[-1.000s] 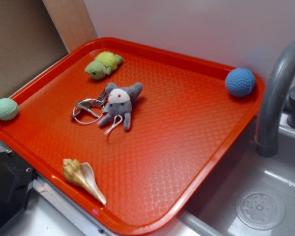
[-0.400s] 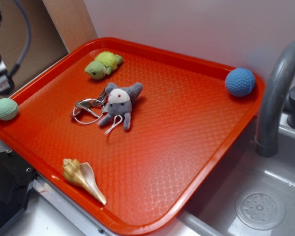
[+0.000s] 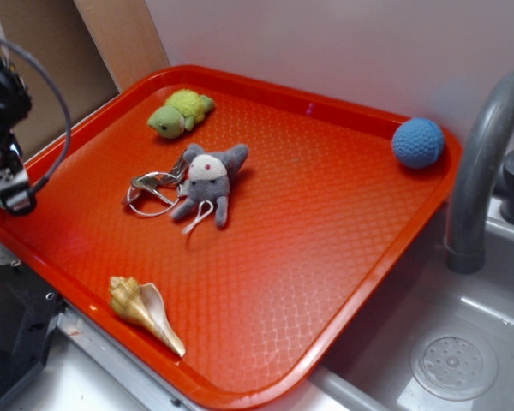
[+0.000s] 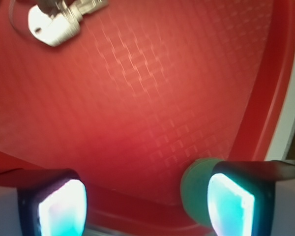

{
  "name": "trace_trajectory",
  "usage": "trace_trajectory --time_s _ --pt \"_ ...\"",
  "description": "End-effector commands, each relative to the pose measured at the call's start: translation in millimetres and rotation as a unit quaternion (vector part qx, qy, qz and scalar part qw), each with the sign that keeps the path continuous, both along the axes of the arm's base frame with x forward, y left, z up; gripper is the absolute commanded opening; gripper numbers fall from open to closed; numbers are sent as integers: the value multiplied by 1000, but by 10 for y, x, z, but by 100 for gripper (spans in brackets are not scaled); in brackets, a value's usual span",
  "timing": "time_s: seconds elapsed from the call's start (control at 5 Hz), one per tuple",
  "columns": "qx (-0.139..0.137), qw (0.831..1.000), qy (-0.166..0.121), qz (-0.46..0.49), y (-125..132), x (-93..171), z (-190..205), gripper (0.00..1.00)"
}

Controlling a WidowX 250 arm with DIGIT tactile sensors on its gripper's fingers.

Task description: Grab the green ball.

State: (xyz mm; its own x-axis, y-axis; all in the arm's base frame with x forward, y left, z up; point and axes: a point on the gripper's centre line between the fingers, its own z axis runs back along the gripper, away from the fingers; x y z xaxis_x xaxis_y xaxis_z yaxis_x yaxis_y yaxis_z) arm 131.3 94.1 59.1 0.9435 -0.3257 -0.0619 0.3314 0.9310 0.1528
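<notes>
Not grabbed yet. Gripper wide apart, low at the tray's nine o'clock edge. Green ball peeking beside one finger. Squeeze still to do.

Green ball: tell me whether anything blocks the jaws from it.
Nothing visible does. In the wrist view the green ball lies at the red tray edge, partly behind one finger of the open gripper. The keys lie well away.

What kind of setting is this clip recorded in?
Likely a toy kitchen sink set up as a robot test station. A grey faucet curves over a grey basin with a drain, and a red tray beside it holds small toys, keys and a shell.
</notes>
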Motion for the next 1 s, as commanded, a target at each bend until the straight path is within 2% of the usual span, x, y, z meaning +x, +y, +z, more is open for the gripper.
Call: trace_trajectory --time_s 0.0,0.2,0.4,0.6,0.8 --pt "31 997 5 -64 56 117 -269 100" --pt "73 996 -28 -31 233 191 -355 100" --pt "96 993 -73 5 311 216 -374 100" --pt "112 988 -97 41 378 197 -345 100" --pt "22 998 -50 18 238 166 -195 100"
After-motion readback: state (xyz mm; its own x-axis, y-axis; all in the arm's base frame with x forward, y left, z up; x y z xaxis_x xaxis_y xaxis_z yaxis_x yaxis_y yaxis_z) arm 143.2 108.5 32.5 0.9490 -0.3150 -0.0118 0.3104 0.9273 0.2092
